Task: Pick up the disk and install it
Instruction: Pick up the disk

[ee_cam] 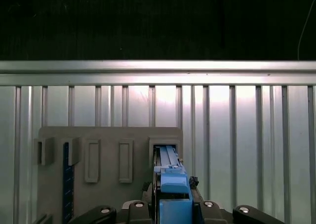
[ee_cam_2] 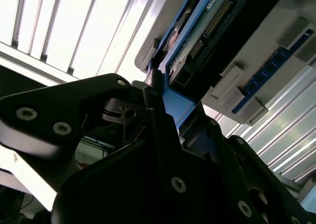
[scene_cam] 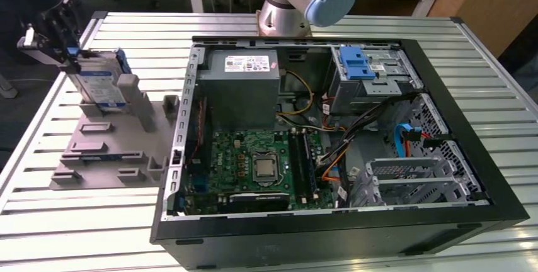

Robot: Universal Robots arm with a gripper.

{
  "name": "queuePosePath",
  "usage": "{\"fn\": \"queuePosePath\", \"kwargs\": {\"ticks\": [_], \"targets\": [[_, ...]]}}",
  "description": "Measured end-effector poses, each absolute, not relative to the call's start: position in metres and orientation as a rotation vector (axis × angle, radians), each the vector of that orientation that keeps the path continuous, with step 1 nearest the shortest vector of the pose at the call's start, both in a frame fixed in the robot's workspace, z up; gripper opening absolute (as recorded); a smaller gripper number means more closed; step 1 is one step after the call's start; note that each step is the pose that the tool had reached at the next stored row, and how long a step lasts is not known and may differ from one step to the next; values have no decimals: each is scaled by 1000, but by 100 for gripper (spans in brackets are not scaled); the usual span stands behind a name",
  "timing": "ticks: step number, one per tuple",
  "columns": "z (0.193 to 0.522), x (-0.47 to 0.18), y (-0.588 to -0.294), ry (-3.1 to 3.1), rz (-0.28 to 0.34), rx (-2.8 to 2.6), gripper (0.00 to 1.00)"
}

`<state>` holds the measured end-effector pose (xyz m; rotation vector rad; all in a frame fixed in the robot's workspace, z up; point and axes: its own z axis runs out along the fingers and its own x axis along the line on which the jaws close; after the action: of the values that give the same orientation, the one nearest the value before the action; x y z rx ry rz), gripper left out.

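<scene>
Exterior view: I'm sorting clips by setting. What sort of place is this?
Probably a robotics lab bench for PC assembly: an open computer case on a slatted metal table, a robot arm behind it, and a grey fixture holding the disk.

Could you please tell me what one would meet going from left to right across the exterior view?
The gripper → the disk, upright in the grey holder → grey power-supply box inside the open computer case → blue latch → metal cage.
</scene>
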<state>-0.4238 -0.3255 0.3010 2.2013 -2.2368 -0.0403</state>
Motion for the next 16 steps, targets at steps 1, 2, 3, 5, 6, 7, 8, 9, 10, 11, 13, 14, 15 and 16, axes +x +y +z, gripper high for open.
{"fn": "queuePosePath", "kwargs": {"ticks": [1, 2, 3, 5, 6, 7, 8, 9, 10, 11, 13, 14, 15, 16], "targets": [[302, -424, -326, -2237, -40, 2201, 37], [302, -424, -326, -2237, -40, 2201, 37], [303, -424, -326, -2237, -40, 2201, 37], [304, -424, -326, -2237, -40, 2201, 37], [305, -424, -326, -2237, -40, 2201, 37], [306, -424, -325, -2237, -40, 2201, 37], [306, -424, -325, -2237, -40, 2201, 37], [307, -424, -326, -2237, -40, 2201, 37], [307, -424, -326, -2237, -40, 2201, 37], [308, -424, -326, -2237, -40, 2201, 37], [309, -424, -326, -2237, -40, 2201, 37], [310, -424, -326, -2237, -40, 2201, 37], [310, -424, -326, -2237, -40, 2201, 37], [311, -424, -326, -2237, -40, 2201, 37]]}}
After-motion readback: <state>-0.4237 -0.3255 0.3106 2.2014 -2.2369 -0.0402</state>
